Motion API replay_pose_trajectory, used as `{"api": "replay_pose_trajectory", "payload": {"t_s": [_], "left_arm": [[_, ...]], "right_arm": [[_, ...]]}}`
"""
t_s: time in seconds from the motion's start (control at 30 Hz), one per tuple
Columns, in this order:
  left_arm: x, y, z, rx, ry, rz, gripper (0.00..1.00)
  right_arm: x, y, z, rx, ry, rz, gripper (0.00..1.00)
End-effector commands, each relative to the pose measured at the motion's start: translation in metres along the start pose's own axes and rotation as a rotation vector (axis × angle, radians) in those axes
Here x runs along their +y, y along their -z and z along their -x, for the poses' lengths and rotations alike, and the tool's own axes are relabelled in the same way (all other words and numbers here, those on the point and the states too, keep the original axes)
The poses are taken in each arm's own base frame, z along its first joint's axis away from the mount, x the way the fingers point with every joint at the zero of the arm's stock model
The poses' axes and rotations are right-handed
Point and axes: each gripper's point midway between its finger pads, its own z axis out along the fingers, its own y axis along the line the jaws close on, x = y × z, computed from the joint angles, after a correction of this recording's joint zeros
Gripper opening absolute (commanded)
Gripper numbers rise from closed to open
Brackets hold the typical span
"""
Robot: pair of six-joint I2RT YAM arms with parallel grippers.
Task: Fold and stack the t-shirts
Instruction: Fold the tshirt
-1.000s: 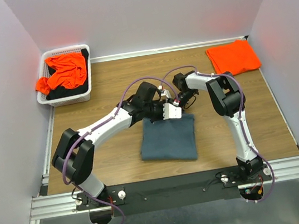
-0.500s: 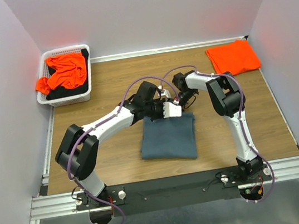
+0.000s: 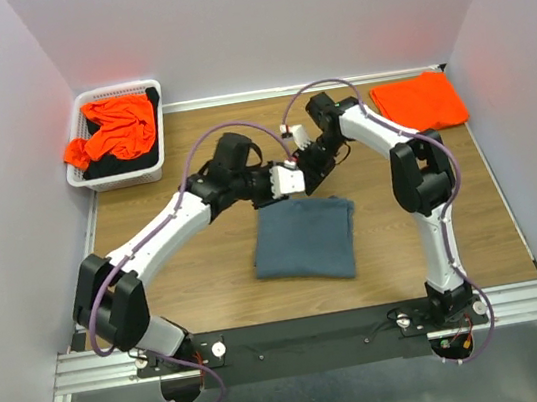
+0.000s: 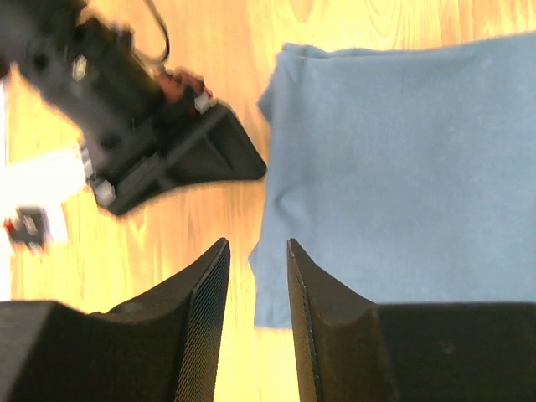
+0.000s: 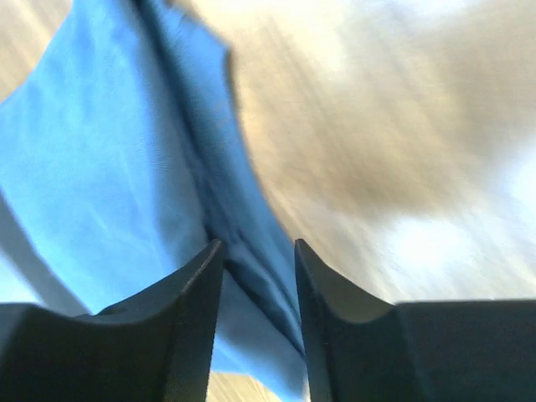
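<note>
From above, the folded blue-grey t-shirt (image 3: pixel 305 241) lies in the middle of the wooden table (image 3: pixel 211 290).

Left wrist: the left gripper (image 4: pixel 255 276) is parted and empty.

Right wrist: the right gripper (image 5: pixel 258 276) is parted over a cloth ridge. A snag there could drag the fold open.

From overhead I get bright, even, diffuse light and a sharp picture; the blue-grey t-shirt (image 3: pixel 305 240) throws only a thin soft shadow on the worktop (image 3: pixel 208 271). Far left of it, the orange t-shirt (image 3: pixel 121 127) is oversaturated and spills a red glow onto the wall (image 3: pixel 57 106). My left wrist view burns the wood left of the t-shirt to glaring yellow, and the right gripper (image 4: pixel 243 163) there is smeared. The right wrist view is heavily motion-blurred, the t-shirt vivid blue, white glare right of it
</note>
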Motion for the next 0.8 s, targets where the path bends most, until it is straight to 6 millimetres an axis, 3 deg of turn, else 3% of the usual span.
{"api": "replay_pose_trajectory", "payload": {"t_s": [0.0,0.1,0.2,0.33,0.43,0.7,0.77], "left_arm": [[-0.016,0.02,-0.007,-0.046,0.19,-0.083,0.42],[-0.009,0.024,-0.024,-0.062,0.313,-0.088,0.42],[0.002,0.023,-0.033,-0.069,0.414,-0.088,0.43],[-0.002,0.008,-0.049,-0.103,0.561,-0.187,0.43],[0.0,0.001,-0.066,-0.108,0.655,-0.201,0.43],[0.0,-0.02,-0.086,-0.113,0.771,-0.23,0.4],[-0.001,-0.027,-0.098,-0.093,0.801,-0.225,0.4]], "right_arm": [[-0.027,0.051,0.027,-0.069,0.07,-0.225,0.5],[-0.031,0.076,0.033,-0.099,0.071,-0.273,0.54],[-0.023,0.087,0.026,-0.105,0.04,-0.22,0.54],[0.004,0.077,-0.017,-0.015,-0.039,-0.068,0.54],[0.016,0.069,-0.038,0.008,-0.054,-0.003,0.54],[0.009,0.058,-0.057,0.04,-0.059,-0.001,0.63],[0.008,0.052,-0.059,0.043,-0.062,0.012,0.63]]}}
